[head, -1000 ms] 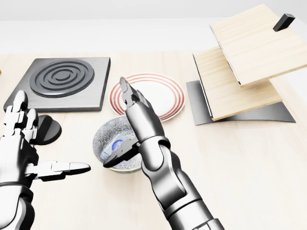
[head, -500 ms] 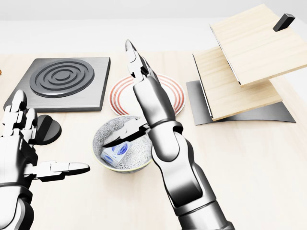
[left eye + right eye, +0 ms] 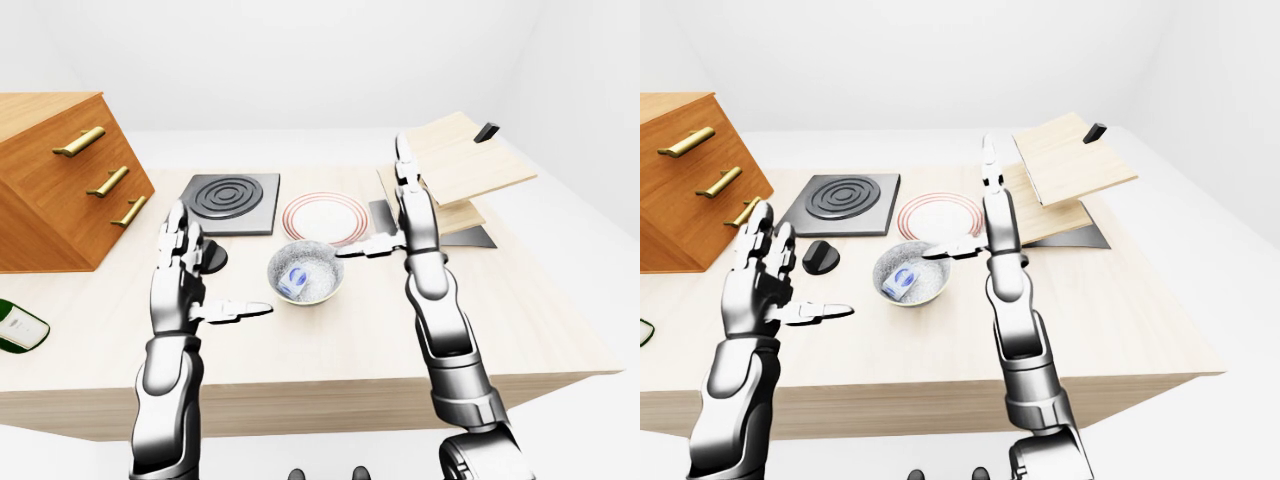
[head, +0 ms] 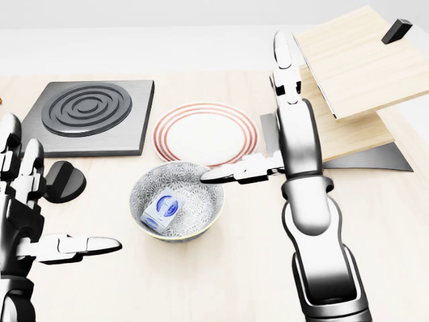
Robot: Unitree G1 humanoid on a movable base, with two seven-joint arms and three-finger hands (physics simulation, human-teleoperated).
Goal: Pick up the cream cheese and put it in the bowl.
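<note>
The cream cheese (image 4: 161, 209), a small white and blue box, lies tilted inside the patterned grey bowl (image 4: 201, 221) in the middle of the wooden table. My right hand (image 4: 255, 124) is open and empty. It stands above and to the right of the bowl, with its fingers (image 4: 285, 64) pointing up and its thumb reaching left over the bowl's rim. My left hand (image 4: 53, 215) is open and empty at the lower left of the head view, left of the bowl, with its thumb pointing toward the bowl.
A red-ringed plate (image 4: 204, 134) lies just above the bowl. A dark burner plate (image 4: 90, 114) and a black knob (image 4: 64, 181) are at the left. Tilted wooden boards (image 4: 342, 87) on a dark base stand at the right. A wooden drawer cabinet (image 3: 60, 180) stands at the far left.
My right hand has lifted out of the bowl and moved up and to the right, leaving the cream cheese in the bowl. My left hand has shifted slightly left.
</note>
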